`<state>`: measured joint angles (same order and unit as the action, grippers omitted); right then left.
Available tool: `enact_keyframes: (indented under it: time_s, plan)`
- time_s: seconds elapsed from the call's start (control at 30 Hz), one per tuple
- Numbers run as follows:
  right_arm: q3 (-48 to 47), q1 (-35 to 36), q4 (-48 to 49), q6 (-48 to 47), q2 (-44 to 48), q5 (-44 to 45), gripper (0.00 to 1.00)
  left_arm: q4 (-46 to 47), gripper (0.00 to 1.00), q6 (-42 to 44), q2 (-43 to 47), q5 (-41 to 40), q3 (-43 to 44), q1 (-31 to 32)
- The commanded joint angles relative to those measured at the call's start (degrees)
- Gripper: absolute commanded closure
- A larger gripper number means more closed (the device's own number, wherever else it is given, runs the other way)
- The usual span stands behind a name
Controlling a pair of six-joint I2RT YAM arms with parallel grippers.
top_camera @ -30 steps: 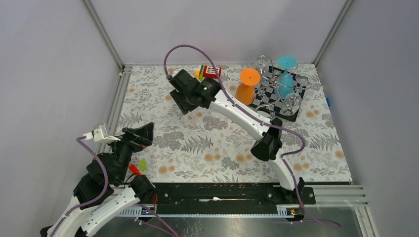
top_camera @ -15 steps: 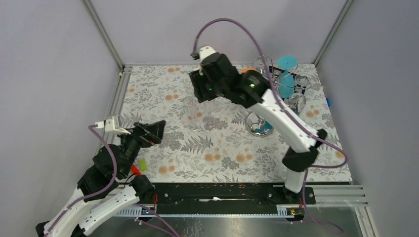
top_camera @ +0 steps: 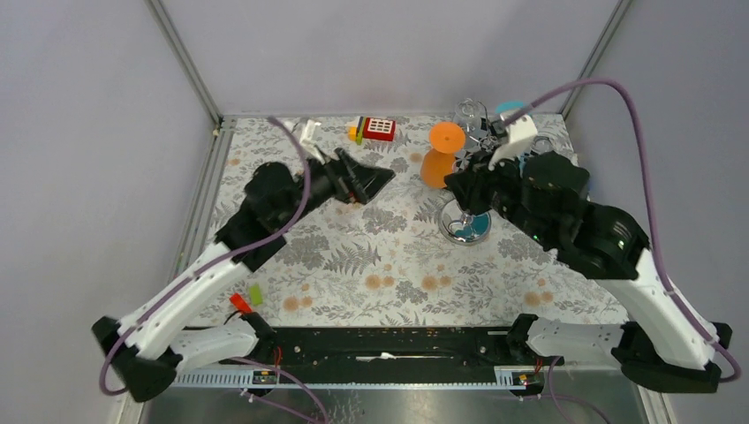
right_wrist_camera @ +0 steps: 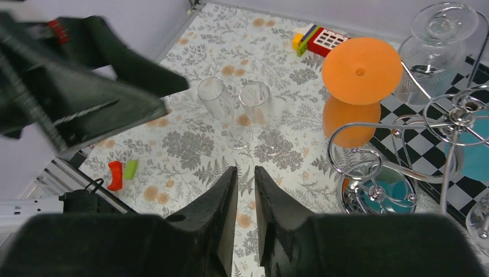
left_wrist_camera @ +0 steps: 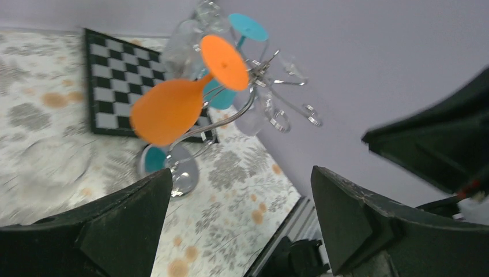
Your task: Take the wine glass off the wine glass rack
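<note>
The bench [right_wrist_camera: 190, 144] right in front of the right claw [right_wrist_camera: 246, 170] is bare, so a claw could pass there. But two tall clear glasses [right_wrist_camera: 214, 97] stand side by side a little further on, with the left claw [top_camera: 371, 181], spread wide, near them. To the right, the wine glass rack [right_wrist_camera: 376, 195] sticks out curly wire arms, and an orange glass [right_wrist_camera: 360, 72], a clear glass [right_wrist_camera: 441, 34] and a blue glass [right_wrist_camera: 473, 158] hang on it; the gaps between them look tight, I think.

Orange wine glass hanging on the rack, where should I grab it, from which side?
Probably its bowl, which hangs upside down below the foot caught on the wine glass rack. Come from the open table side, away from the other glasses.
</note>
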<state>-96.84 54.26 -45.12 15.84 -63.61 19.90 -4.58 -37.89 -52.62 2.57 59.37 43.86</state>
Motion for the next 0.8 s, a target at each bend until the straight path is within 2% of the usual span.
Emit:
enact_keyframes:
  time_s: [0.0,0.17,0.27,0.37,0.53,0.57,0.7,0.77]
  plan:
    - [6.32,-0.38,8.73,-2.88,6.92,1.06,0.77,16.0,0.04,-5.45,-11.49,15.07,8.94,-2.43]
    - [11.51,-0.38,11.32,-3.61,13.92,1.59,0.76,22.15,0.1,-14.01,-26.26,12.4,16.39,-3.66]
    - [13.45,-0.34,11.11,-2.41,16.92,3.13,0.75,19.95,0.13,-14.32,-32.46,9.27,21.98,-3.55]
    - [12.18,-0.38,7.66,1.0,17.9,5.54,0.73,19.67,0.14,-15.19,-35.43,6.06,23.48,-2.98]
    - [13.28,-0.38,7.19,3.07,19.49,4.2,0.72,19.58,0.16,-15.23,-36.79,0.43,22.61,-1.49]
    - [13.52,-0.38,7.3,3.28,19.71,3.96,0.72,19.59,0.18,-15.62,-37.17,0.45,22.82,-1.39]
    - [15.5,-0.38,8.64,4.09,20.89,2.05,0.72,19.77,0.4,-17.68,-38.75,1.91,23.48,-1.34]
    - [16.3,-0.34,9.04,4.82,21.66,1.69,0.72,19.61,0.47,-18.6,-39.05,1.97,23.42,-1.33]
